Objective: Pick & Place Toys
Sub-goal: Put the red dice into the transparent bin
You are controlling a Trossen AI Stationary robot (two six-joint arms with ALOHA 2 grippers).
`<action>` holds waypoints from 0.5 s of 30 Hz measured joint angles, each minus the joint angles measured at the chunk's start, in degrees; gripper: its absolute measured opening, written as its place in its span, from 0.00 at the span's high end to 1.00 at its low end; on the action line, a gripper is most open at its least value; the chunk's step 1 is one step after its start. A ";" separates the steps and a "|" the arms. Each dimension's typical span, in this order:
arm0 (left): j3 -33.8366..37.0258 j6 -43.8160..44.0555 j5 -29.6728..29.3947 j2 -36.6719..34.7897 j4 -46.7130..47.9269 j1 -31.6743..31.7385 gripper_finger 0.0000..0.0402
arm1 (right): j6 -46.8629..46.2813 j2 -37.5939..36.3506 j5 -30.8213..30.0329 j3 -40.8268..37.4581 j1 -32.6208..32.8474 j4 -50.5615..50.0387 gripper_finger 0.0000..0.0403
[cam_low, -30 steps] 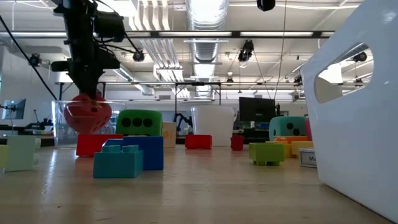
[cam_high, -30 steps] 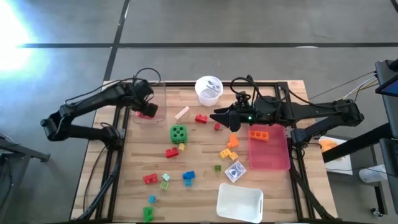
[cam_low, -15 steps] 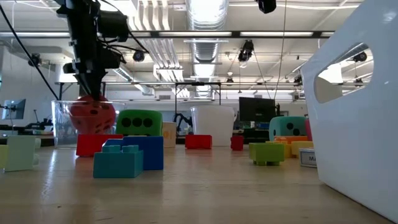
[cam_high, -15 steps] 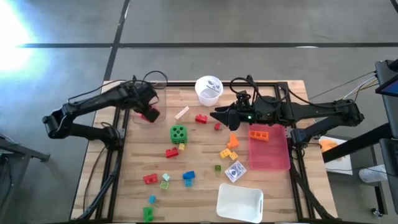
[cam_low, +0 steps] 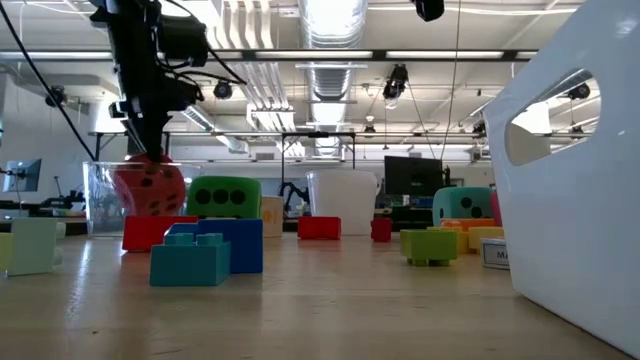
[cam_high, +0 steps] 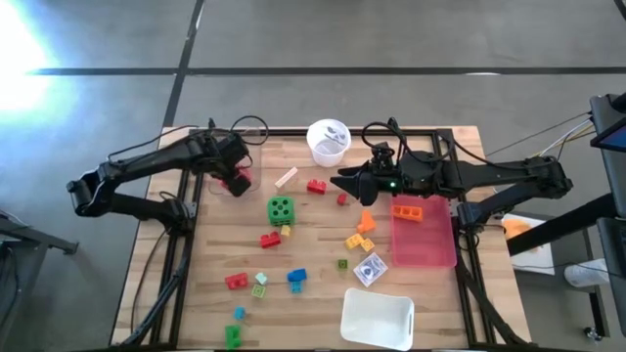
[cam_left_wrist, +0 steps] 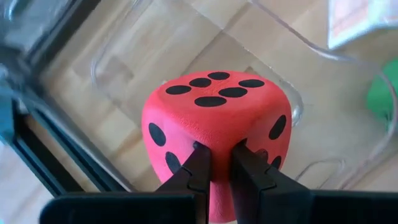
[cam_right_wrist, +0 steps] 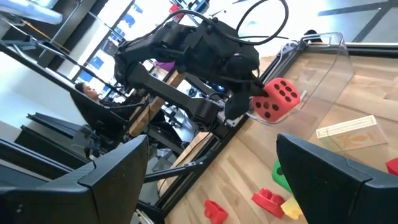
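A red die with black dots (cam_left_wrist: pixel 217 118) hangs over a clear plastic box (cam_high: pixel 252 154) at the table's far left, with my left gripper (cam_high: pixel 233 172) shut on it from above. In the low view the die (cam_low: pixel 150 188) shows between the box's walls. A green die (cam_high: pixel 281 209) and several small coloured bricks, such as a blue one (cam_high: pixel 296 278), lie across the table's middle. A teal die (cam_low: pixel 462 205) shows only in the low view. My right gripper (cam_high: pixel 342 182) hovers open near the far middle, touching nothing. My left gripper pinches the red die's upper part (cam_left_wrist: pixel 216 140) between its two fingertips (cam_left_wrist: pixel 200 163), which stand close together and dent into the soft surface. The fingers point steeply down. The die hangs tilted below them; whether it touches the box floor I cannot tell.
A white round cup (cam_high: pixel 329 140) stands at the far middle. On the right lies a pink tray (cam_high: pixel 424 244) holding an orange brick (cam_high: pixel 408 209). A white rectangular tray (cam_high: pixel 377 318) sits at the near edge, with a small clear packet (cam_high: pixel 369 270) just beyond it.
My left gripper has rolled about its own pointing line while staying over the clear box, and the red die has turned with it, showing a different set of dots toward the low camera.
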State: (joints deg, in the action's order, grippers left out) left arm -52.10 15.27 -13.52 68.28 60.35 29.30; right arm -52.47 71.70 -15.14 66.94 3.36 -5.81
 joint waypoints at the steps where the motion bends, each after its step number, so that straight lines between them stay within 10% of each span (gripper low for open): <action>1: 0.00 2.52 -0.02 0.56 0.21 0.00 0.92 | 0.00 0.00 0.00 0.00 0.00 -0.01 0.15; 15: -0.36 12.28 -0.48 7.70 1.80 -0.76 0.96 | 0.00 0.00 0.09 0.01 0.00 0.01 0.15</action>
State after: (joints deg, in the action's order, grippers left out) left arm -52.46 27.55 -14.00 75.99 62.15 28.53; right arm -52.47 71.70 -15.05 66.95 3.36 -5.80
